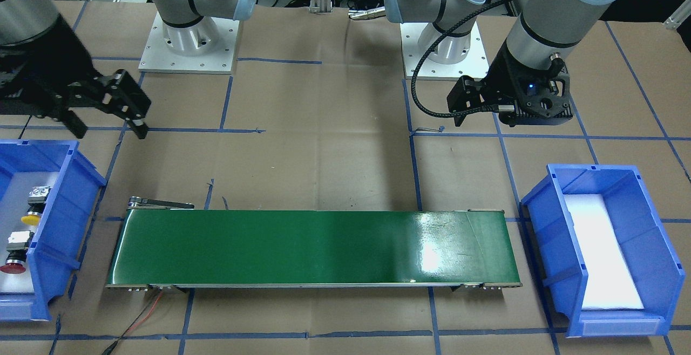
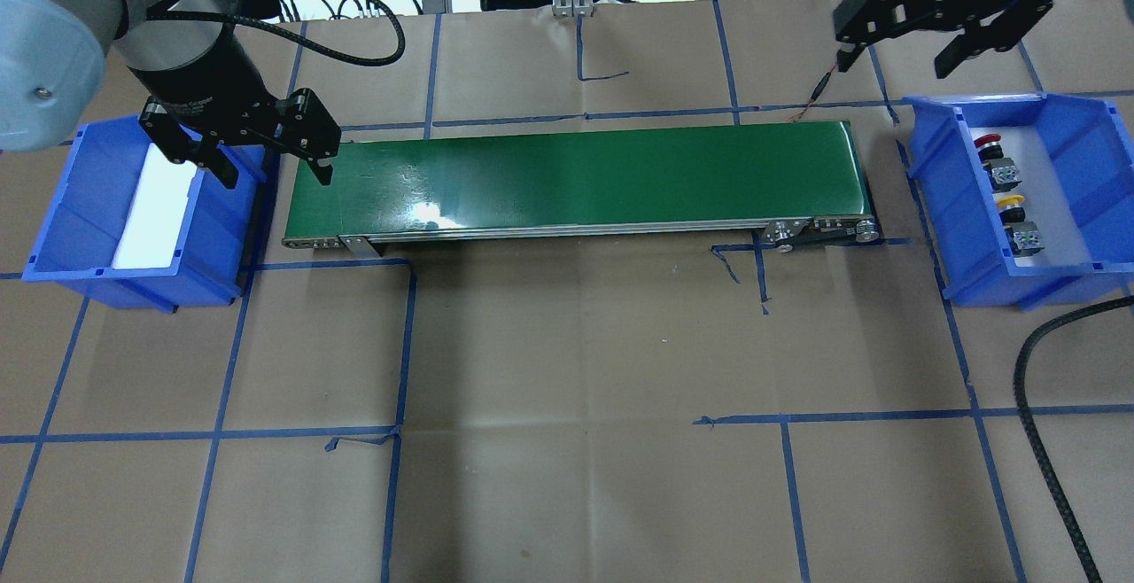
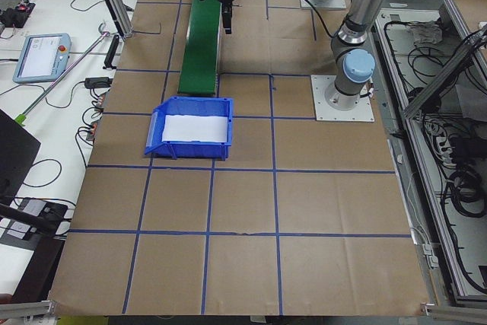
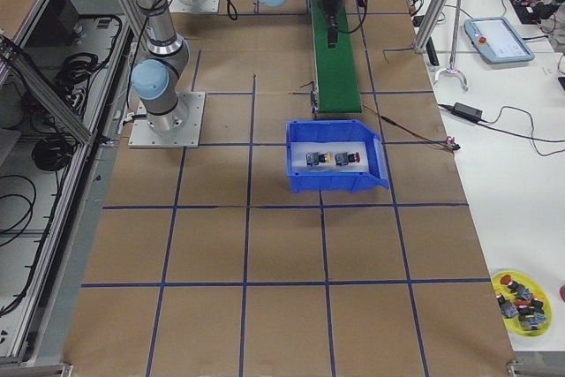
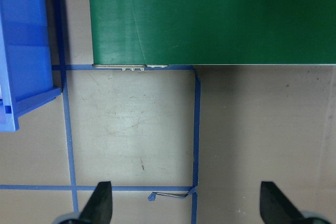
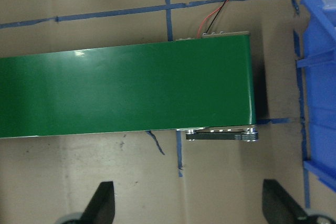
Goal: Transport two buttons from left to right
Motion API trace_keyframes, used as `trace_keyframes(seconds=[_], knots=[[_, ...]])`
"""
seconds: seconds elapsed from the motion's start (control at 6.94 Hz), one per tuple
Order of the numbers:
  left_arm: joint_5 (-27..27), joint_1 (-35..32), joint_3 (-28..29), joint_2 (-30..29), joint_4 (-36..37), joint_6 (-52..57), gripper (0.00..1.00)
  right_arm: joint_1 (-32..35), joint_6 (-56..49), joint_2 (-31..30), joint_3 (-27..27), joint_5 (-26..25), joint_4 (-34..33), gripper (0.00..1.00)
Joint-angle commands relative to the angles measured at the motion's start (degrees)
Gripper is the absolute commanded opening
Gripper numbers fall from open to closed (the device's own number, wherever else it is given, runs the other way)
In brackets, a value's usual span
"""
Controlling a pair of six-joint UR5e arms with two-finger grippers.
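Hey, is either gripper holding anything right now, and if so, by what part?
Nothing is held. The left gripper and right gripper are open and empty; the red button and yellow button lie in the right-hand bin.

Front view's left edge is cutting off much of the blue bin (image 1: 65, 220), right beside the red button (image 1: 15, 260). The left gripper (image 5: 186, 205) is showing only fingertips (image 5: 101, 203) at its wrist view's bottom, and is hiding beneath its wrist housing from the front.
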Motion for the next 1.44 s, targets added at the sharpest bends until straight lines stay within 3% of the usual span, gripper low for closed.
trace_keyframes(seconds=[0.0, 0.43, 0.86, 1.3], knots=[[-0.1, 0.0, -0.3, -0.1, 0.0, 0.0, 1.0, 7.9, 10.9, -0.6, -0.1, 0.3, -0.2, 1.0], [0.0, 0.0, -0.2, 0.1, 0.0, 0.0, 1.0, 9.0, 10.4, -0.6, 1.2, 0.0, -0.2, 1.0], [0.0, 0.0, -0.3, 0.5, 0.0, 0.1, 1.0, 8.9, 9.9, -4.5, 8.3, 0.0, -3.8, 1.0], [0.0, 0.0, -0.4, 0.4, 0.0, 0.1, 1.0, 8.6, 9.9, -3.8, 5.6, 0.0, -4.2, 1.0]])
